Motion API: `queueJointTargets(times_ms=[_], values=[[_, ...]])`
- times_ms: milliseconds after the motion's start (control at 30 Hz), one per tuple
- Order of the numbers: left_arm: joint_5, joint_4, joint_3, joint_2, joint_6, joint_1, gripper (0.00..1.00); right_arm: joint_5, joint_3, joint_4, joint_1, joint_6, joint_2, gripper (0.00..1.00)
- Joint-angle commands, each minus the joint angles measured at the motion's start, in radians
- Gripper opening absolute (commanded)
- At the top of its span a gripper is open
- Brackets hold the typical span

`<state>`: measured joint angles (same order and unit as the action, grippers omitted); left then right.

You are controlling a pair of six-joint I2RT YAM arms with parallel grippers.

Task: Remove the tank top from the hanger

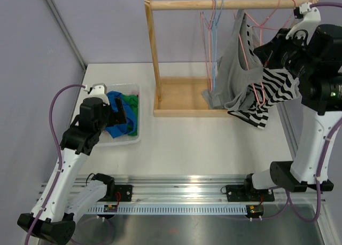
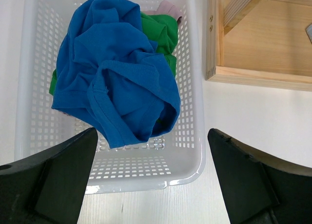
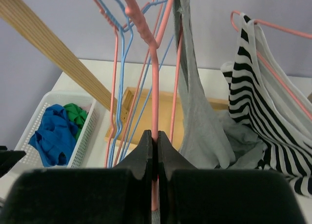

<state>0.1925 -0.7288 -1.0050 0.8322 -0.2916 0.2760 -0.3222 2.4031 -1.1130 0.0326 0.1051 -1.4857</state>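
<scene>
1. My right gripper is pressed together on a thin pink hanger; the wire runs straight up out of the fingertips toward its hook.
2. Just to the right of that wire hangs the grey tank top, on the rack, draped in long folds from near the top of the right wrist view. A second pink wire runs alongside its edge. I cannot tell whether the wire I am pinching belongs to the hanger that carries it.
3. Further right, a black-and-white striped garment hangs on its own pink hanger, beside the tank top.
4. To the left of my grip dangles a bare blue hanger, with more pink wire beside it.
5. From above, the hangers hook over the wooden rail, and the tank top's lower edge reaches the rack's wooden base tray.
6. My left gripper has its jaws spread wide, holding nothing, and hangs above the near end of a white basket.
7. In that basket lies a crumpled blue garment on top of a green one.
8. Basket and rack stand side by side on the white table, the basket well apart from my right hand.
</scene>
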Motion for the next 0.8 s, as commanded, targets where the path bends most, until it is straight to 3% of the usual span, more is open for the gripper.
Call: queueJointTargets(times_ms=[0, 167, 367, 433, 567, 767], values=[[-0.028, 0.057, -0.003, -0.015, 0.006, 0.003, 0.99, 0.031, -0.095, 0.067, 0.001, 0.027, 0.144, 0.00], [-0.148, 0.085, -0.018, -0.025, -0.012, 0.011, 0.99, -0.012, -0.257, -0.002, 0.000, 0.018, 0.261, 0.00], [-0.177, 0.111, -0.027, -0.050, -0.037, 0.113, 0.99, -0.048, -0.678, 0.030, 0.001, 0.007, 0.504, 0.00], [-0.186, 0.140, -0.024, -0.061, -0.049, 0.164, 0.99, -0.083, -0.842, 0.050, 0.003, 0.016, 0.580, 0.00], [-0.182, 0.202, -0.007, -0.077, -0.081, 0.282, 0.99, -0.343, -1.088, 0.140, 0.003, 0.057, 0.683, 0.00], [-0.061, 0.446, 0.140, -0.120, -0.145, 0.523, 0.99, -0.428, -1.341, 0.217, 0.024, 0.114, 0.749, 0.00]])
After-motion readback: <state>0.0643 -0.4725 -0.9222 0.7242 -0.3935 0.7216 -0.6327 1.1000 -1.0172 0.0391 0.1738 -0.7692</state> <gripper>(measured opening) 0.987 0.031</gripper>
